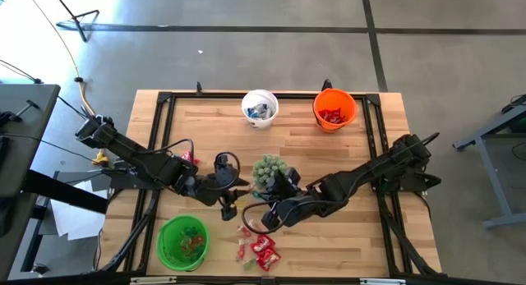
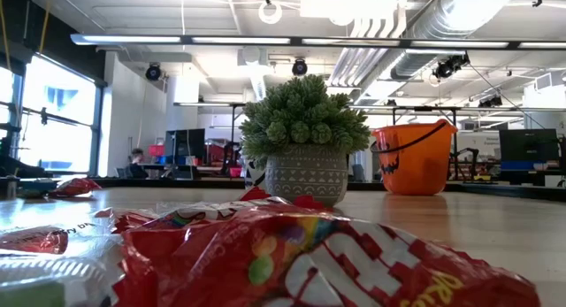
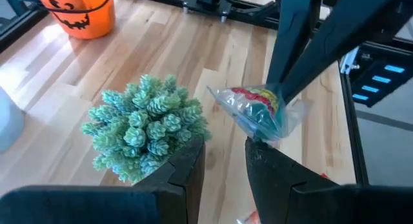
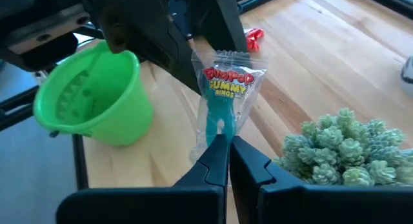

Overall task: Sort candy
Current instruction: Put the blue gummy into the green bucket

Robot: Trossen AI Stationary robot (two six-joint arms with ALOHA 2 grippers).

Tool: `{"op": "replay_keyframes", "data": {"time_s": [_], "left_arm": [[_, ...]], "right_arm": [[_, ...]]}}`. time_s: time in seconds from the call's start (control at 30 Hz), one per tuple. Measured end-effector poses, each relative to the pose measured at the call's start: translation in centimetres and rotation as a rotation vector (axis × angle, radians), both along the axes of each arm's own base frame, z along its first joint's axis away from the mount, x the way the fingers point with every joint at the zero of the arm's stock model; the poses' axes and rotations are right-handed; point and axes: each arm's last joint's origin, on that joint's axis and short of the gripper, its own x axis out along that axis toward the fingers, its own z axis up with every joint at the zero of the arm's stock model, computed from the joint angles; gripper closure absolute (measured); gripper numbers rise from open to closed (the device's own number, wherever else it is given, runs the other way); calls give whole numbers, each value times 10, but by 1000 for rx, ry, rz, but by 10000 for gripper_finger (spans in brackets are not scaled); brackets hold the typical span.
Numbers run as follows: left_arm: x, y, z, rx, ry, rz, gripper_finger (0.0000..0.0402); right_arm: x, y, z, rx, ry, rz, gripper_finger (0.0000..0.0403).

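I hold a clear packet (image 4: 222, 98) with a blue gummy ring inside and a red-and-yellow label, my right gripper (image 4: 227, 146) pinched shut on its lower edge so it stands up above my fingers. It hangs over the table (image 1: 345, 236), just beside the plant (image 1: 270, 170), on the side facing the green bucket (image 1: 182, 240). From my left wrist the same packet (image 3: 258, 111) shows dangling from my right arm's fingers, close past my own tips.

My left gripper (image 3: 222, 156) sits with its fingers a narrow gap apart, holding nothing, right next to the plant (image 3: 147, 127) and pointed at the packet. In the high view both grippers meet just in front of the plant, left gripper (image 1: 233, 199) and right gripper (image 1: 271, 215) near each other.

Most of the other loose candy (image 1: 257, 248) lies in a loose heap of red packets and small pieces on the table, between the plant and the front edge, beside the green bucket. That bucket holds a few small pieces. Beyond the plant, at the far edge, stand the white bucket (image 1: 260, 108) with pale wrappers in it and the orange bucket (image 1: 334, 109) with red packets in it. At table height, red packets (image 2: 292, 254) fill the foreground before the plant's pot (image 2: 306, 174).
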Motion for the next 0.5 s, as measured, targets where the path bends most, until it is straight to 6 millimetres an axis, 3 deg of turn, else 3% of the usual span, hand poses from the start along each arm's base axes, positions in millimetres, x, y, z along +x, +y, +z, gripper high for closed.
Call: {"op": "replay_keyframes", "data": {"time_s": [0.5], "left_arm": [[7,7,5,-31,-61,23,304]], "right_arm": [[5,-17,-2,-71,31,-39,403]]}}
